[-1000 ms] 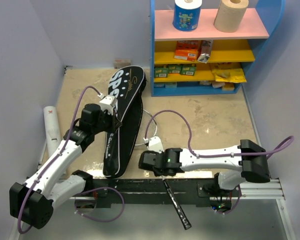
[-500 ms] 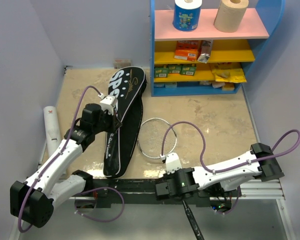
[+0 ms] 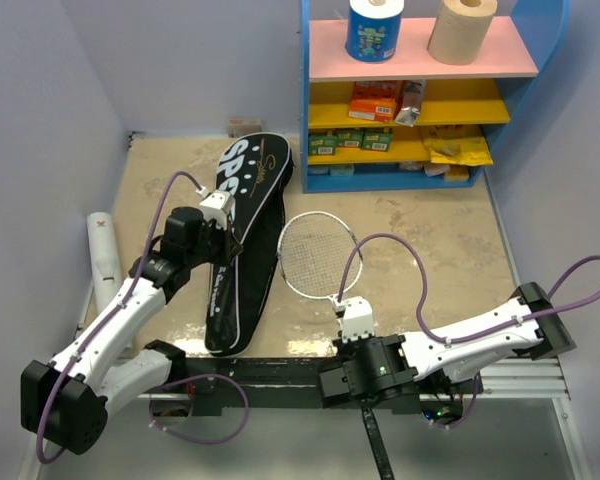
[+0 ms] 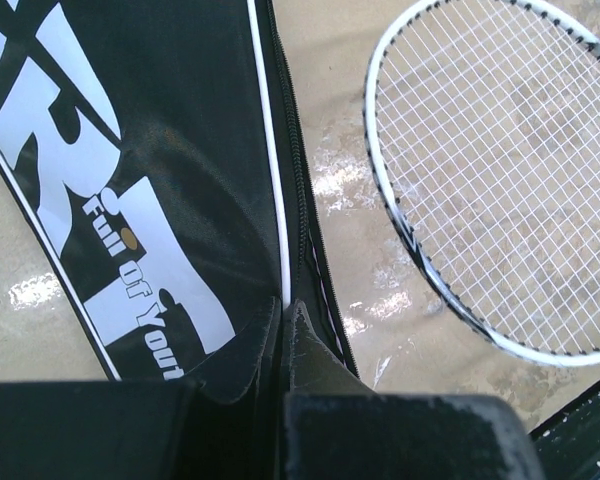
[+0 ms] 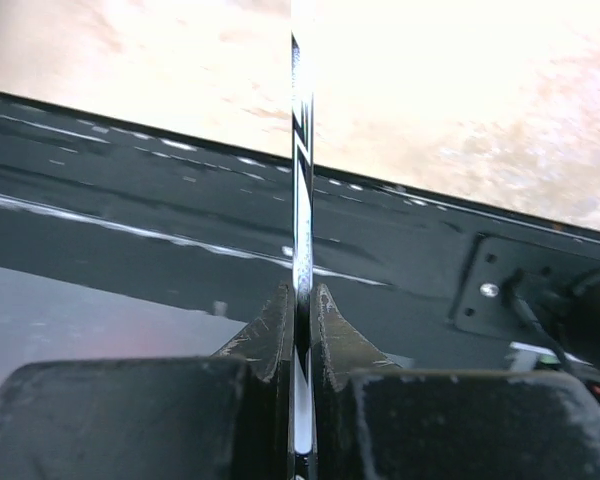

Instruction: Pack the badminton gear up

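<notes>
A: Sandy-brown tabletop (image 3: 440, 250), with a blue shelf unit (image 3: 305, 100) at the far edge. Where does the gear lie?

B: The black cover (image 3: 250, 230) runs lengthwise on the left half. The racket (image 3: 314, 256) lies just beside its right edge, head toward the shelf unit. Its black handle (image 3: 379, 448) sticks out past the table's near edge. A long white tube (image 3: 104, 262) sits at the far left, well apart.

A: And the pincers?

B: The right gripper (image 5: 300, 305) is clamped on the thin shaft (image 5: 300, 180), down toward the handle end, so the head lies well ahead of it. The left gripper (image 4: 283, 318) is pinched shut on the cover's zipper edge, with the racket head close off to one side.

A: How will they handle?

B: The racket looks light and stiff, though I'd guess that slim shaft could twist or slide in a two-finger pinch, and the long head may swing. The handle would be a surer hold, and the strings are best left alone. The cover is soft, limp fabric — lifting the flap by the zip seam seems right, but it will likely sag and need holding open before the head can slip in.
</notes>
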